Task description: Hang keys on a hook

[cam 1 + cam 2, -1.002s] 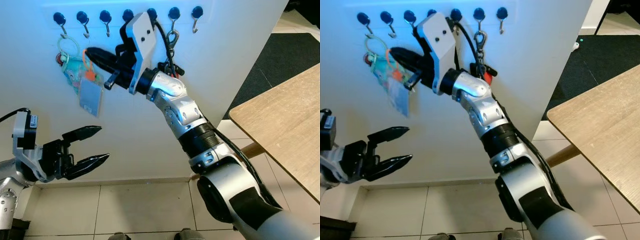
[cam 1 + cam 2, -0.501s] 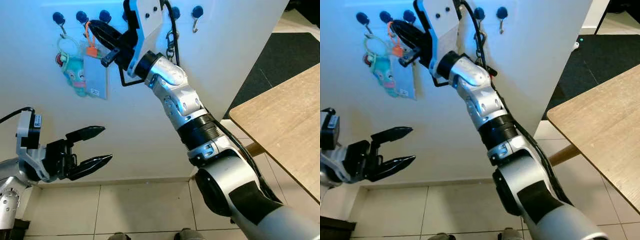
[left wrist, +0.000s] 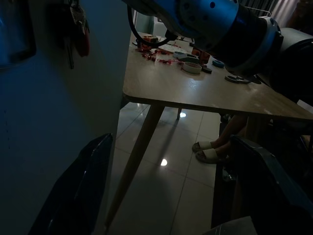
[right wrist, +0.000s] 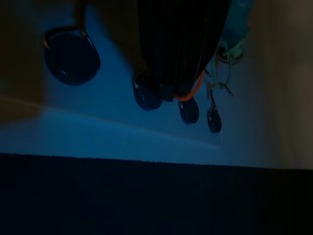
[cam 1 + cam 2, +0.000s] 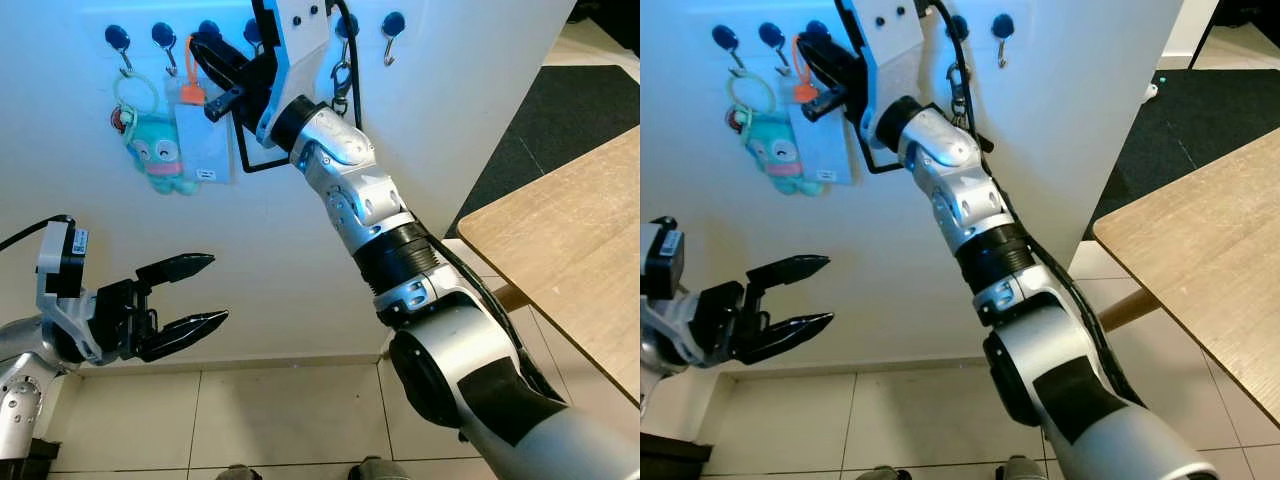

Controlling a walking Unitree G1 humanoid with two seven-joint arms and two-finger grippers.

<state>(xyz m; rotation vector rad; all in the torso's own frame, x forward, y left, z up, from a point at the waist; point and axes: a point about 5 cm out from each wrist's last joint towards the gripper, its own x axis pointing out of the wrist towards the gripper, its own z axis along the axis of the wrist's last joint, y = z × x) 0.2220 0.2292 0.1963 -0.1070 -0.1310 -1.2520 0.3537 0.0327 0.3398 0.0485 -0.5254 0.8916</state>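
keys: orange tag (image 5: 190,93) and card (image 5: 203,145) hang long axis vertical, under hooks (image 5: 163,38)
right gripper (image 5: 215,62): pinching orange tag
neighbour: teal plush keychain (image 5: 152,158) just beside
left gripper (image 5: 200,293): fingers spread, low

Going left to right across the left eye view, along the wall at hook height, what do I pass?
Teal plush keychain → white card on the orange loop → right gripper → metal clip hanging on a hook → last hook → wooden table.
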